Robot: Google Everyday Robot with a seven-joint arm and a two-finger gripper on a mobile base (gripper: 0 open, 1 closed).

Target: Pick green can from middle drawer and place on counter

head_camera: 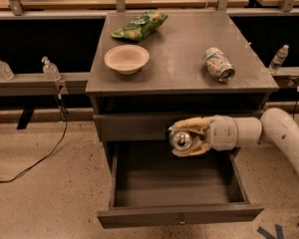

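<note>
The green can hangs end-on in the gripper, jaws clamped above and below it, over the open middle drawer and well below the tabletop lip. Rising straight up, it would likely strike that edge and slip out; setting down, it may nudge the dented can

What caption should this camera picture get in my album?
Gripper holds the green can above the open drawer.
</note>
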